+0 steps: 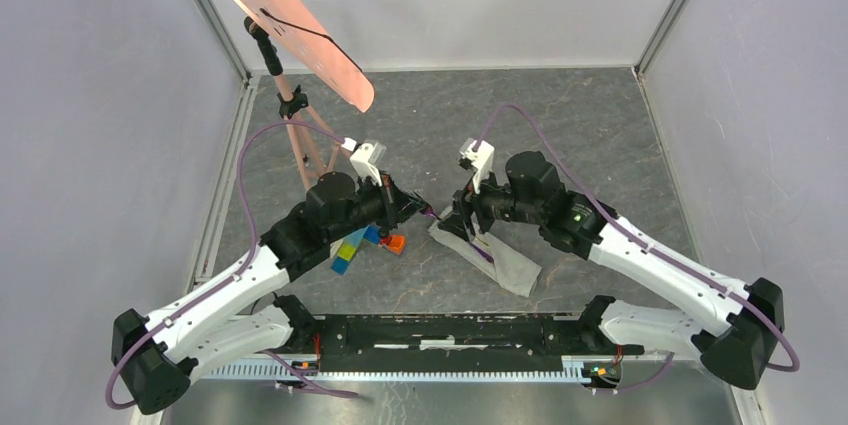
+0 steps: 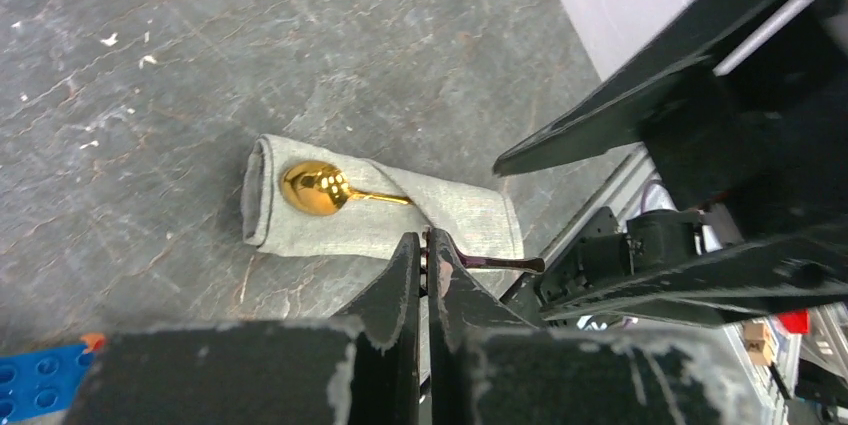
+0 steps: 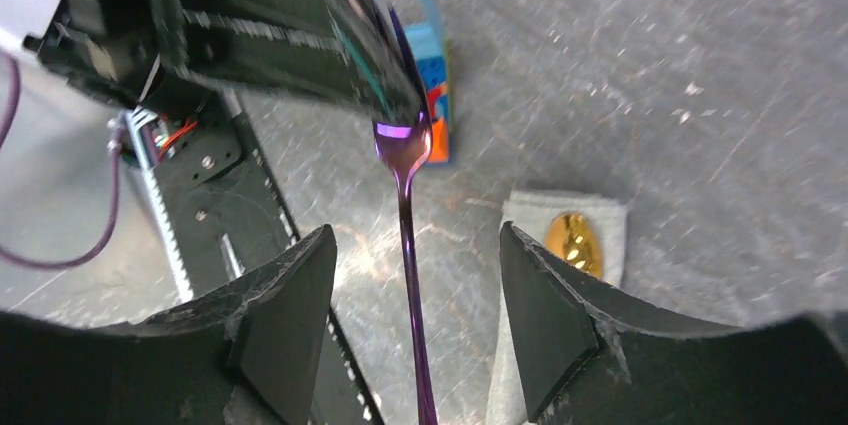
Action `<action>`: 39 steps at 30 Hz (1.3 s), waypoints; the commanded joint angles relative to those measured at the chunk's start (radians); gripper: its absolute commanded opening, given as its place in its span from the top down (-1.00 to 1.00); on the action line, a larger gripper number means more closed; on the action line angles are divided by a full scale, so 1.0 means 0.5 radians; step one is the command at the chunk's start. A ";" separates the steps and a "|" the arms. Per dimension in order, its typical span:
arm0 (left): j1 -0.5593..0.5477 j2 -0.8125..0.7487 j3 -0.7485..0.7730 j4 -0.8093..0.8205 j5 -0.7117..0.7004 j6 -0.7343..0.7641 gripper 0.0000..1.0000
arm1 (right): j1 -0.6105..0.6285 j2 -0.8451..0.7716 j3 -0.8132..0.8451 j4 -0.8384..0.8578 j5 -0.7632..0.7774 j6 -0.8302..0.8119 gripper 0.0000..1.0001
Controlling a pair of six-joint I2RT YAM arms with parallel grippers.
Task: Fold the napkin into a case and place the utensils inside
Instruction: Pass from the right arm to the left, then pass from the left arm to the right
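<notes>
Centrally, left tool (image 2: 425,245) pinches fork (image 3: 404,195); right tool (image 3: 415,235) splayed

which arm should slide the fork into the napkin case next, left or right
Right. The left fingers are shut on the purple fork, and the case with the gold spoon lies just beyond them. The right fingers stand apart on either side of the fork's handle, closing to take it.
</notes>
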 commanded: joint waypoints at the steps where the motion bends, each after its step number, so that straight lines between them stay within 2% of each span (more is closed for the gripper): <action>1: -0.001 0.026 0.126 -0.155 -0.146 0.096 0.95 | 0.157 0.136 0.275 -0.170 0.505 -0.184 -0.31; 11: -0.001 0.088 0.108 -0.127 -0.138 0.029 0.95 | 0.378 0.388 0.447 -0.192 0.636 -0.297 0.18; 27: 0.000 0.092 0.102 -0.128 -0.117 0.036 0.95 | 0.425 0.503 0.452 -0.135 0.670 -0.359 0.67; 28: -0.001 0.097 0.102 -0.132 -0.113 0.038 0.95 | 0.424 0.501 0.443 -0.121 0.678 -0.356 0.73; 30: 0.000 0.101 0.101 -0.129 -0.108 0.032 0.95 | 0.425 0.494 0.417 -0.077 0.688 -0.361 0.99; 33: 0.000 0.096 0.098 -0.121 -0.091 0.007 0.93 | 0.423 0.462 0.305 0.032 0.688 -0.447 1.00; 34: 0.000 0.092 0.096 -0.122 -0.099 -0.008 0.75 | 0.414 0.435 0.238 0.100 0.688 -0.476 1.00; 36: 0.002 0.077 0.082 -0.135 -0.141 -0.038 0.14 | 0.371 0.370 0.102 0.268 0.687 -0.523 1.00; 37: 0.009 0.071 0.073 -0.150 -0.168 -0.052 -0.06 | 0.346 0.346 0.035 0.350 0.644 -0.557 1.00; 38: 0.024 0.069 0.065 -0.174 -0.183 -0.074 -0.21 | 0.327 0.333 -0.003 0.405 0.578 -0.579 1.00; 39: 0.041 0.069 0.059 -0.207 -0.205 -0.102 -0.27 | 0.303 0.334 -0.019 0.447 0.534 -0.593 1.00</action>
